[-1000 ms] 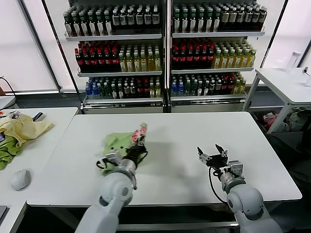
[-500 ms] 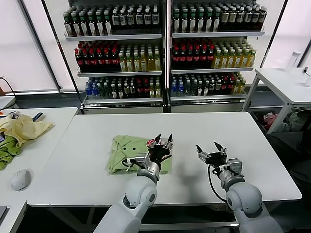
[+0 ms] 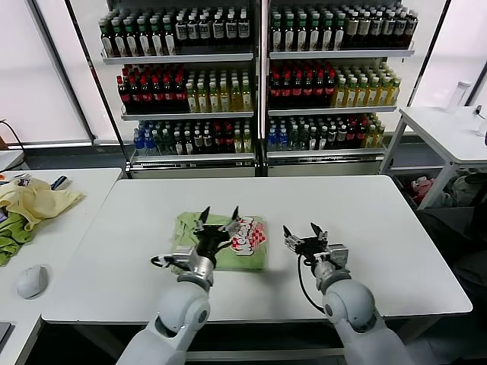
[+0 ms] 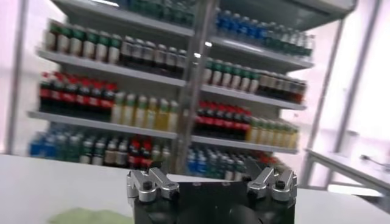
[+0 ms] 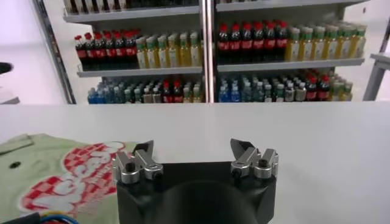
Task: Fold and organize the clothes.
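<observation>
The light green shirt lies folded flat on the white table, its red-and-white print facing up on the right part. My left gripper is open and empty, hovering well above the shirt's middle. My right gripper is open and empty over bare table, just right of the shirt's right edge. The right wrist view shows the open right gripper with the shirt and print beside it. The left wrist view shows the open left gripper and a sliver of the shirt.
A pale yellow garment, a darker green cloth and a grey mouse lie on the side table to the left. Shelves of bottles stand behind. Another white table stands at the far right.
My left gripper carried the raised shirt edge over to the right, let it go with the print up, and drew back left over the shirt. My right gripper moved left toward the shirt.
</observation>
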Action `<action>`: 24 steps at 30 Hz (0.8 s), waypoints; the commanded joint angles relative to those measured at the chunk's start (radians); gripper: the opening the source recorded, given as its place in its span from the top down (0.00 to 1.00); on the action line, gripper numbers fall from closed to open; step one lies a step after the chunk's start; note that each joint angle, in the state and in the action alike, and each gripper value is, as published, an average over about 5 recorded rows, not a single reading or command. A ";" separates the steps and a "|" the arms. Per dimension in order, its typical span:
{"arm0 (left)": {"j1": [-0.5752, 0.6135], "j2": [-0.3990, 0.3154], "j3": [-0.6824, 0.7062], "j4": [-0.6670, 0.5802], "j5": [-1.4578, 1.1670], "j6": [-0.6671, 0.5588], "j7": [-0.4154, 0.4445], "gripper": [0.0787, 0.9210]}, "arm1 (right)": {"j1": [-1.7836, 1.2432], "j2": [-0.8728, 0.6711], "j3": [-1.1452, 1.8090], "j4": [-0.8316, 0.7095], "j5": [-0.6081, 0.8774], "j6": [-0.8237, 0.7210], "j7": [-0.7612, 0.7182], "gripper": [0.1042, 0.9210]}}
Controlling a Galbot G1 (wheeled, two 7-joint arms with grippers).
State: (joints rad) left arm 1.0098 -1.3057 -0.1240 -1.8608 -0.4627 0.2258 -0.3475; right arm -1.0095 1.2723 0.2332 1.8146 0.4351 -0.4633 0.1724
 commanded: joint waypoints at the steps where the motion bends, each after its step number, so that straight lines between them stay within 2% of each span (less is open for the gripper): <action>1: 0.141 0.144 -0.229 -0.056 -0.010 -0.028 -0.003 0.12 | 0.132 0.144 -0.197 -0.177 0.024 -0.015 0.114 0.12; 15: 0.194 0.135 -0.249 -0.066 -0.005 -0.038 -0.007 0.12 | 0.177 0.212 -0.216 -0.332 -0.040 -0.040 0.166 0.12; 18: 0.194 0.134 -0.244 -0.062 -0.004 -0.038 -0.010 0.12 | 0.174 0.200 -0.205 -0.325 -0.022 -0.046 0.166 0.18; 24: 0.187 0.131 -0.235 -0.059 -0.005 -0.034 -0.009 0.12 | 0.172 0.170 -0.196 -0.303 0.004 -0.060 0.123 0.38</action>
State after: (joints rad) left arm 1.1780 -1.1896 -0.3342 -1.9161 -0.4665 0.1921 -0.3566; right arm -0.8581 1.4393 0.0503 1.5500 0.4174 -0.5065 0.3026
